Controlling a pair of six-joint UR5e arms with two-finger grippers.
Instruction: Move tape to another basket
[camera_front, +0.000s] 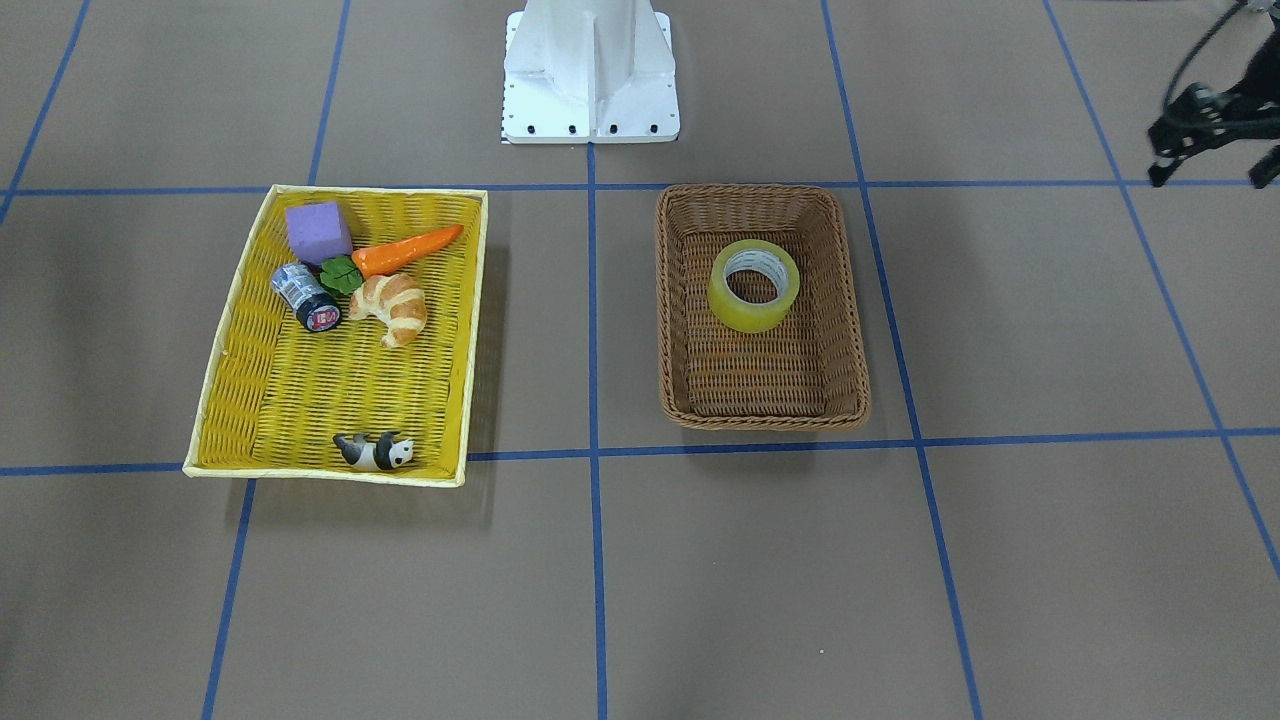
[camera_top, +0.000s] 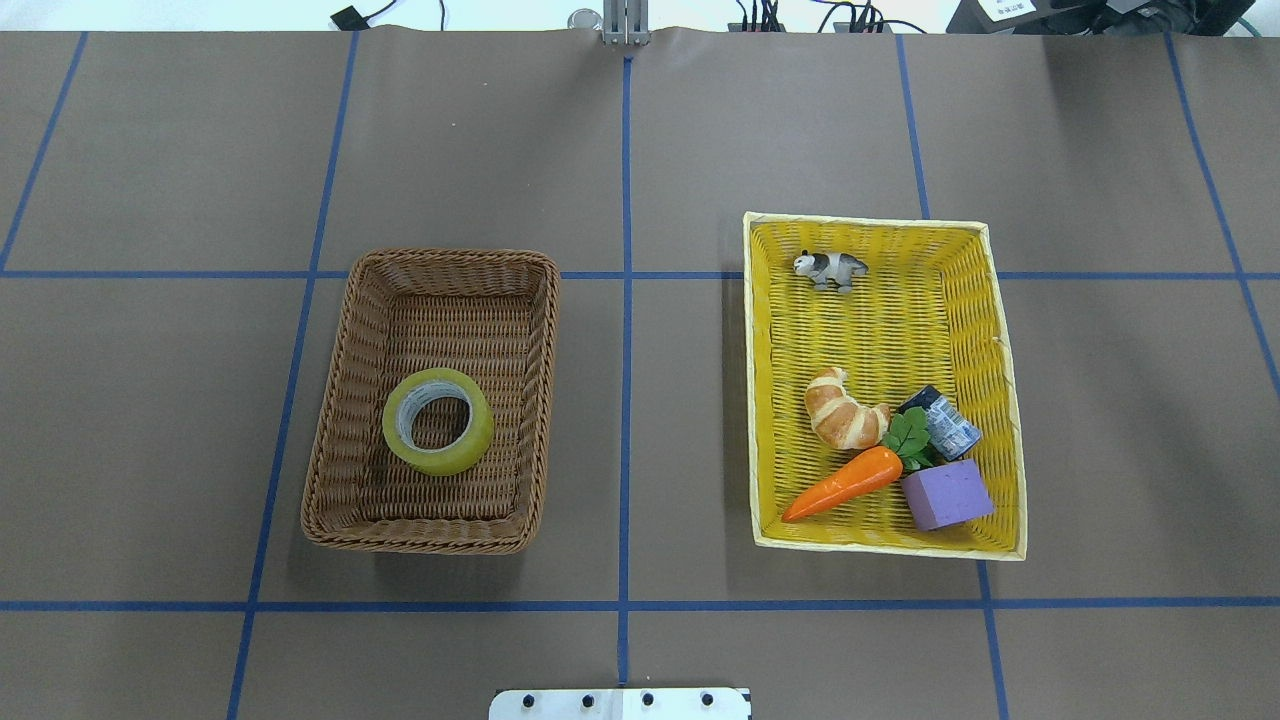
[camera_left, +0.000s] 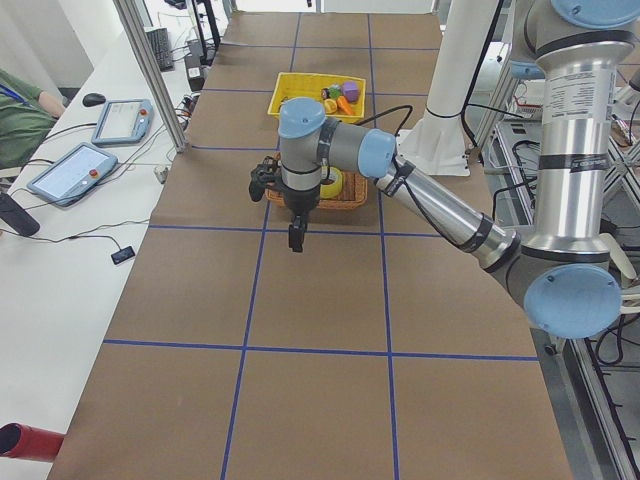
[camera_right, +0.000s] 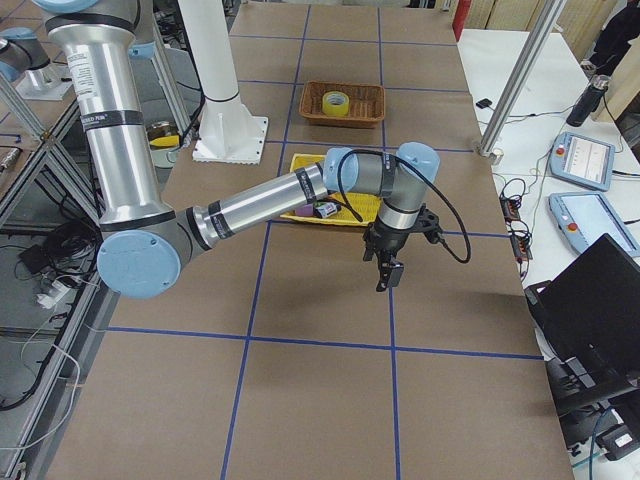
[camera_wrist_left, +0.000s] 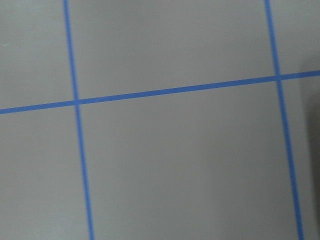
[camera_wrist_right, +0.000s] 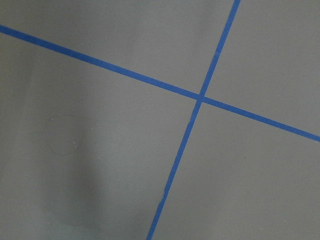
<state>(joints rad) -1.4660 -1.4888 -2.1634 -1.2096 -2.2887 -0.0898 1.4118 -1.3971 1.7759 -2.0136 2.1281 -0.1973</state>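
The tape (camera_front: 735, 312) is a yellowish roll that lies flat in the brown wicker basket (camera_front: 765, 418), toward the robot's end; it also shows in the overhead view (camera_top: 478, 440) in the basket (camera_top: 330, 450). My left gripper (camera_left: 297, 236) hangs over bare table beyond the basket's outer side, fingers down. My right gripper (camera_right: 386, 276) hangs over bare table beyond the yellow tray. Both grippers are open. Both wrist views show only brown table with blue lines.
The shallow yellow woven tray (camera_top: 880, 330) holds a purple block (camera_top: 946, 494), a carrot (camera_top: 842, 484), a croissant (camera_top: 840, 412), a dark can (camera_top: 946, 424) and a panda figure (camera_top: 830, 268). The robot's white base (camera_front: 590, 70) stands behind the gap between the two containers. Operator tablets lie on side tables.
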